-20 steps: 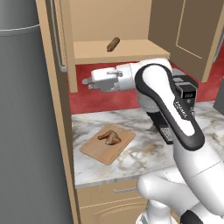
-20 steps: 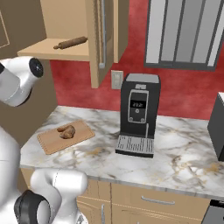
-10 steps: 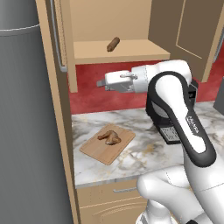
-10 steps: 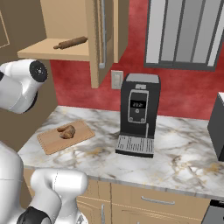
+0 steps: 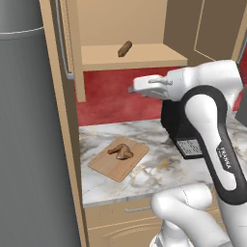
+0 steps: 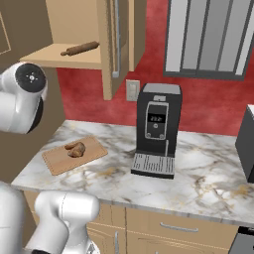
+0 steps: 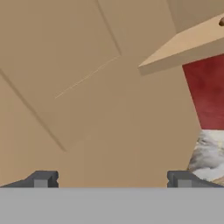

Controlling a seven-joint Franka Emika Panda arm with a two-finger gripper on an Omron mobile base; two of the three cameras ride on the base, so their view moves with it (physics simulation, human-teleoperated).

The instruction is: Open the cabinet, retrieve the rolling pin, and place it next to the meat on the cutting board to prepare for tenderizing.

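The cabinet [image 5: 130, 56] stands open, both doors swung wide. The rolling pin [image 5: 125, 48] [image 6: 80, 48] lies on its lower shelf. Below on the marble counter, the meat [image 5: 121, 151] [image 6: 76, 149] rests on the cutting board [image 5: 107, 167] [image 6: 58, 160]. My gripper [image 5: 131, 89] [image 7: 112, 181] hovers under the shelf, above the counter and to the right of the left door, pointing left. It is open with nothing between its fingers. In the hand view it faces a tan panel, with the shelf edge at upper right.
A black coffee machine [image 6: 156, 129] [image 5: 179, 131] stands on the counter right of the board. A tall grey fridge [image 5: 29, 144] fills the left. The open left door [image 5: 73, 48] with its bar handle juts out. Drawers [image 6: 168, 225] run beneath the counter.
The hand has drawn back to the right, away from the left door, staying at about the same height. The jaws stay open. The rolling pin and meat have not moved.
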